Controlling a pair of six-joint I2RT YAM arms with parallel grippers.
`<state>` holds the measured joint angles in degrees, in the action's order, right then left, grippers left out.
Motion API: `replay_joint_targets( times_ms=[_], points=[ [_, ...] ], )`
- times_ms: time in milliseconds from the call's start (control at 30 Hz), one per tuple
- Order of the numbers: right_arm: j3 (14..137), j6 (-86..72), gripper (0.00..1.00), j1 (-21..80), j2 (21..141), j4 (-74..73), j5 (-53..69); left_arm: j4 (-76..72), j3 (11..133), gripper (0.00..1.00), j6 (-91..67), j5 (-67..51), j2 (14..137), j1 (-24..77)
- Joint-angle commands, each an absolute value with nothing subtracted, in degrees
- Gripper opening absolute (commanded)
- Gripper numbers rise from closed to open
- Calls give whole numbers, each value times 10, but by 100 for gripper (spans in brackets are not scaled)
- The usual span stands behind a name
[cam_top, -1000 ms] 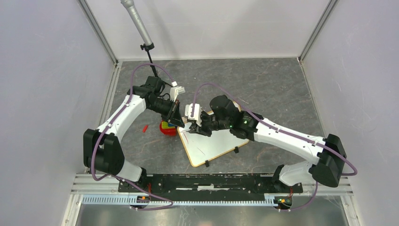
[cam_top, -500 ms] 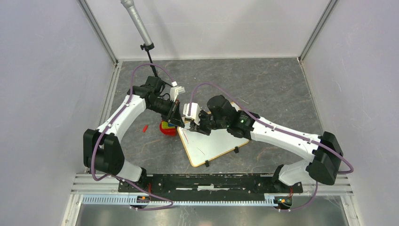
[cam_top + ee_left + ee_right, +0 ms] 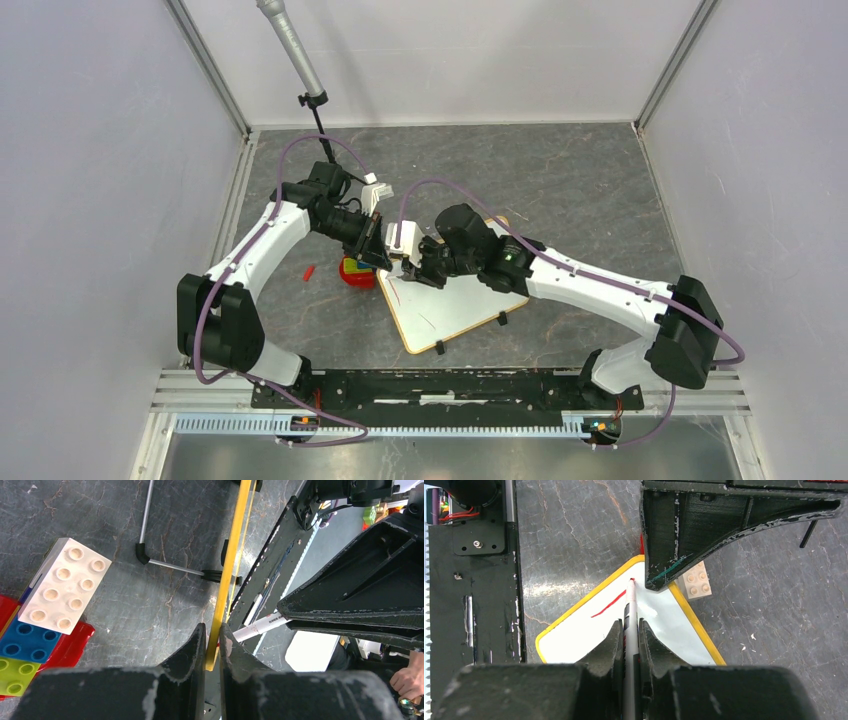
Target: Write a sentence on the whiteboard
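The whiteboard [image 3: 462, 303] lies tilted on the table, its frame yellow-orange. My left gripper [image 3: 383, 262] is shut on the frame at the board's far left corner; in the left wrist view the frame [image 3: 232, 555] runs edge-on between the jaws of my left gripper [image 3: 212, 630]. My right gripper [image 3: 410, 268] is shut on a white marker [image 3: 629, 605], whose red tip sits at that same corner of the board [image 3: 574, 635]. Two short red strokes show on the board; no readable sentence shows. The marker also shows in the left wrist view [image 3: 260, 626].
A red tray [image 3: 355, 272] with toy bricks sits just left of the board; a white brick [image 3: 65, 590] lies on it. A small red piece [image 3: 309, 271] lies further left. A microphone stand [image 3: 300, 60] rises at the back. A black rail [image 3: 440, 385] runs along the near edge.
My right gripper has moved a little to the left with the marker, closer to the left gripper at the board's corner. The left arm and the board have not moved.
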<state>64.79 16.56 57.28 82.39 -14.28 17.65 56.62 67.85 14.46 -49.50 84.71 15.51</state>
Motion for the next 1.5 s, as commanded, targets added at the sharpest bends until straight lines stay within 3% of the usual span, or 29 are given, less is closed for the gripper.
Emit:
replay_joint_targets(
  times_ms=[0,567,1467],
  points=[
    [641,174,0,570,821,-134,151,559,686,3,159,-488,834,156],
    [600,170,0,527,778,-137,143,559,685,2,157,-483,836,156],
    [610,167,0,566,805,-148,182,559,686,3,157,-484,836,156]
  ],
)
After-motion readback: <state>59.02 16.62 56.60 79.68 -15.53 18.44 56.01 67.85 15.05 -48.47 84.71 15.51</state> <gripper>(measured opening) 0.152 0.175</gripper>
